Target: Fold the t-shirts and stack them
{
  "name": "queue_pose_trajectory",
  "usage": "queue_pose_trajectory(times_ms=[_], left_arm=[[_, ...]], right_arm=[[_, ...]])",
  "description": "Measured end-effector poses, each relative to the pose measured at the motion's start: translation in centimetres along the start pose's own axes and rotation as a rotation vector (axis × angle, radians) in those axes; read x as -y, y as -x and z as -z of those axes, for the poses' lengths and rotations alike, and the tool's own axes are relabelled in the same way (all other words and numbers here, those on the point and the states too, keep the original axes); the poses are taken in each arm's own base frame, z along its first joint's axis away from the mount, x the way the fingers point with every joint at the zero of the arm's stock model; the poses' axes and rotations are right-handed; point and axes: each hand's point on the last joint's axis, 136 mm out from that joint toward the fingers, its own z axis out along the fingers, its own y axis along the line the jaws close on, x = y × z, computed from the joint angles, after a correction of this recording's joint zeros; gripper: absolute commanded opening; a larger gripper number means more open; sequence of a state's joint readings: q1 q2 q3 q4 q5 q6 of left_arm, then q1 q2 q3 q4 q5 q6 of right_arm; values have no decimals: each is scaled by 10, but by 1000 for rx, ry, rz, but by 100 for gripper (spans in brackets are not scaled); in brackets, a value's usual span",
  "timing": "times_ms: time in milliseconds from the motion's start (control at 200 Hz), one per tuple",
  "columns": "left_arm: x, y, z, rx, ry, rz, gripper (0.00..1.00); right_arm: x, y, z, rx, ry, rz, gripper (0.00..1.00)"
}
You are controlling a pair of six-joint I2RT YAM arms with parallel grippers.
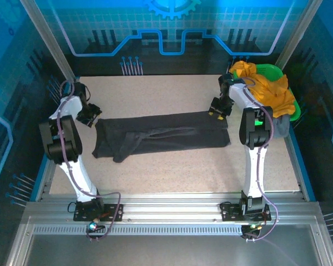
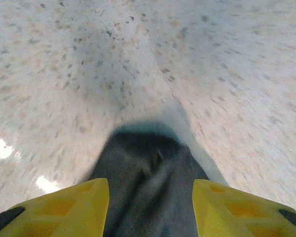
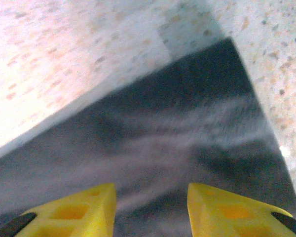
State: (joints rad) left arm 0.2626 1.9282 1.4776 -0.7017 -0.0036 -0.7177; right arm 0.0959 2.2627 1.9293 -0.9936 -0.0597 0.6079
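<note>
risk: uneven pinch. charcoal t-shirt (image 1: 161,136) lies as long folded strip across table (image 1: 172,172) centre. left end effector (image 1: 91,117) and right end effector (image 1: 218,114), both with fingers spread, straddle its far corners. catching top layer alone would likely undo strip; unequal lift would skew fold. orange t-shirt (image 1: 269,91) draped over green basket (image 1: 273,70).

The dark grey t-shirt (image 1: 161,136) lies flat as a long band across the middle of the desk (image 1: 172,172), from 9 to 3 o'clock. It is low, so a gripper can pass above it. Toward 12 o'clock and toward 6 o'clock the speckled surface is bare. At 2 o'clock the green basket (image 1: 273,70), heaped with a mustard-orange t-shirt (image 1: 269,91), closes the corner, just beside the right arm (image 1: 254,130). The left arm (image 1: 61,138) stands at the 9 o'clock edge.
</note>
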Motion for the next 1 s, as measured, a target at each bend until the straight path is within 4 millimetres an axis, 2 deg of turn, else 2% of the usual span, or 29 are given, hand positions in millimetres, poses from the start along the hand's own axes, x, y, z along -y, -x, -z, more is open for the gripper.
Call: queue_pose_trajectory(times_ms=[95, 165, 215, 280, 345, 405, 485, 570, 775, 900, 1000], left_arm=[[26, -24, 35, 49, -131, -96, 47], [48, -55, 44, 20, -251, -182, 47], [57, -79, 36, -36, -316, -240, 47], [55, -104, 15, -118, -342, -291, 46], [47, -122, -6, -193, -331, -329, 46], [42, -134, -21, -240, -322, -360, 46], [41, -146, -28, -271, -326, -411, 46], [46, -154, -28, -276, -348, -457, 46], [51, -169, -29, -288, -378, -514, 36], [43, -182, -30, -312, -368, -529, 25], [32, -194, -23, -327, -364, -529, 11]], right_arm=[[-26, -19, 32, 53, 102, 89, 52], [-66, -44, 59, 73, 271, 183, 53], [-95, -65, 74, 70, 385, 254, 54], [-129, -94, 88, 52, 504, 353, 54], [-154, -125, 96, 19, 586, 436, 54], [-169, -152, 97, -20, 637, 493, 54], [-176, -179, 96, -64, 674, 526, 54], [-174, -191, 92, -91, 683, 520, 54], [-171, -194, 90, -96, 689, 499, 54], [-171, -193, 91, -92, 692, 497, 54], [-171, -192, 91, -91, 691, 496, 53]])
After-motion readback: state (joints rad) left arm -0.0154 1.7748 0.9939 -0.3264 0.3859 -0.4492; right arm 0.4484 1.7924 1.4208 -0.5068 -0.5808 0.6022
